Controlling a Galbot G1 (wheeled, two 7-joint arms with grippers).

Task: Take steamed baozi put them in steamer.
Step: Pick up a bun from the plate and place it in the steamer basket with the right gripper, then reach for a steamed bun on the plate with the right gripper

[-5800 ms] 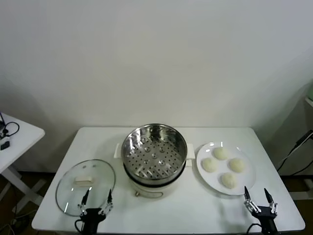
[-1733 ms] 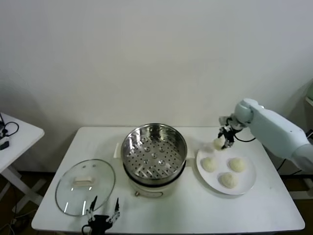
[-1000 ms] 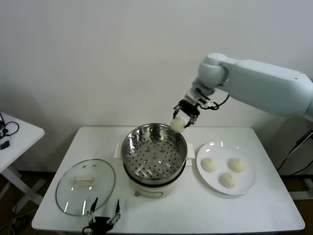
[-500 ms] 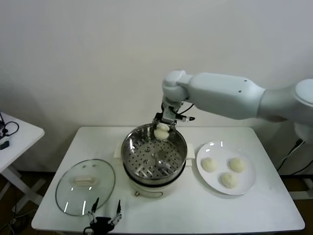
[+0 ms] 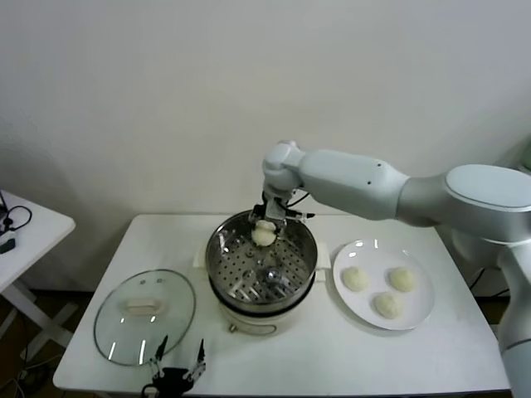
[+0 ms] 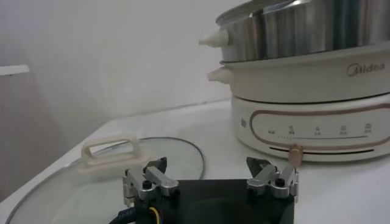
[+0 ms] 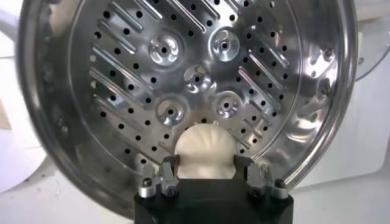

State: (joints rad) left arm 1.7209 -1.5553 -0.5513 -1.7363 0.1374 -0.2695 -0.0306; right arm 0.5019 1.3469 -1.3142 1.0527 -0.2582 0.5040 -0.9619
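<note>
Side table [image 5: 25,228]: you have it well apart at the far left edge, with open floor between it and the main table [image 5: 465,348].
Glass lid [image 5: 145,311]: it lies flat on the main table's left front, near the edge; bare tabletop lies between it and the steamer.
Left gripper [image 5: 176,375]: parked at the front edge just beside the lid. Your left wrist view shows its fingers [image 6: 146,179] spread apart on nothing, and the steamer's control panel [image 6: 317,131], which the head view does not give.
Steamer [image 5: 222,249]: centre of the table, one bun on the tray.
Right gripper [image 5: 265,225]: inside the far rim, above the tray. Your right wrist view shows the fingers [image 7: 166,167] opening on both sides of one bun [image 7: 205,152], resting on the perforated tray [image 7: 122,67].
Plate [image 5: 419,319]: right of the steamer, three buns [image 5: 382,286] on it, clear table in front.
</note>
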